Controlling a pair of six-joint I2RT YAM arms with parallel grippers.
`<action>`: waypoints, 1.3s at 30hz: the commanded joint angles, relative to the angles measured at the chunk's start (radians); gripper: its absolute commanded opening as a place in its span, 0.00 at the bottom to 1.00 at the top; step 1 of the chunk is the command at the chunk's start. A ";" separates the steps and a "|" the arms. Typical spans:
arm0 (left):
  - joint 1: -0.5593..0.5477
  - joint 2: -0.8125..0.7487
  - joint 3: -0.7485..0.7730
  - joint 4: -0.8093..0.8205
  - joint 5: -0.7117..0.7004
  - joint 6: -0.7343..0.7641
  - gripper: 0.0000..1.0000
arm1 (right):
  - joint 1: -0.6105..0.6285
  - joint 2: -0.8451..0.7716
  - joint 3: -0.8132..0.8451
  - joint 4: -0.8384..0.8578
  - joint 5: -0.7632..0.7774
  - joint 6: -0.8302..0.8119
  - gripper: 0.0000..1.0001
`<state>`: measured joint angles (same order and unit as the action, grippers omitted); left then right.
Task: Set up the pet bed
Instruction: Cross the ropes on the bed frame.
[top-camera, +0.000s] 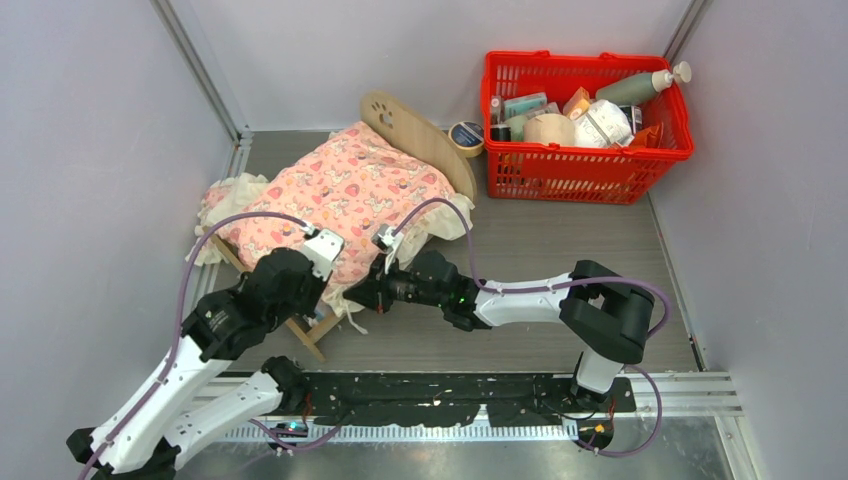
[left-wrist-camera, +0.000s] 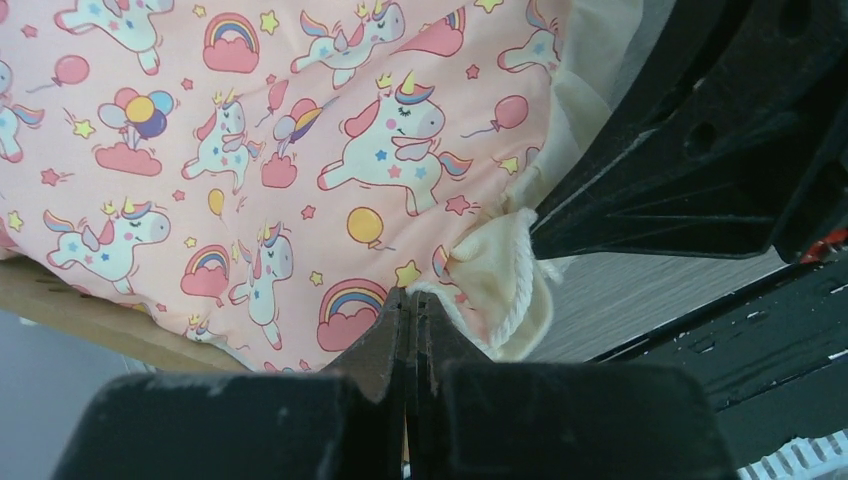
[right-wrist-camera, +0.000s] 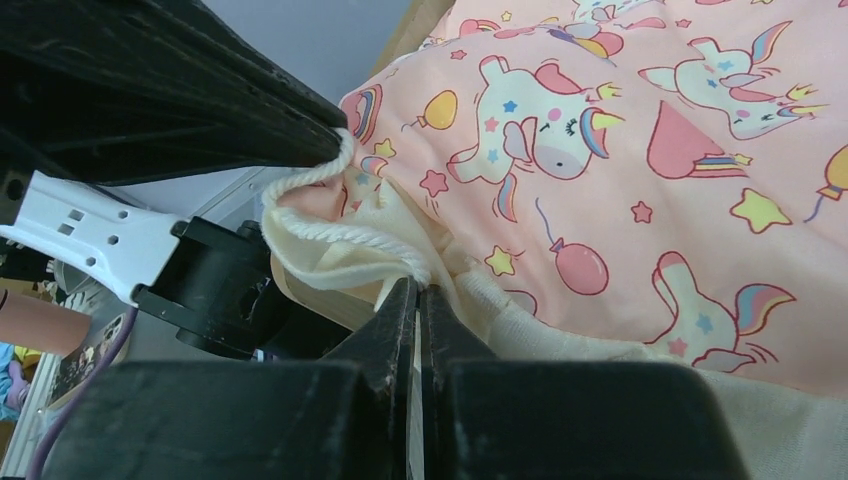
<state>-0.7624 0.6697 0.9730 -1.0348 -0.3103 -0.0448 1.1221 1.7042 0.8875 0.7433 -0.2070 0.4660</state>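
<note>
The pet bed stands at the left, its arched paw-print headboard at the far end. The pink unicorn blanket covers it and hides the mattress. My left gripper is shut on the white cord at the blanket's cream-frilled near corner, its jaws pressed together on the cord. My right gripper is right beside it, shut on the same corner's frill and white cord. The plywood frame shows under the blanket and in the right wrist view.
A red basket full of bottles and packets stands at the back right, with a tape roll beside the headboard. Grey walls close in left, back and right. A black rail runs along the near edge.
</note>
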 joint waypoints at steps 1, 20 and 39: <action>0.071 0.050 0.023 0.004 0.034 -0.020 0.00 | 0.001 -0.034 -0.015 0.037 0.017 -0.022 0.06; 0.192 0.202 0.051 -0.132 0.057 -0.246 0.00 | -0.007 -0.046 -0.032 0.057 0.013 -0.018 0.06; 0.192 0.110 0.096 -0.214 -0.310 -0.631 0.69 | -0.024 -0.074 -0.055 0.048 0.023 -0.018 0.12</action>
<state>-0.5735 0.7895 0.9546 -1.1980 -0.4034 -0.6094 1.1023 1.6917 0.8310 0.7551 -0.2031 0.4656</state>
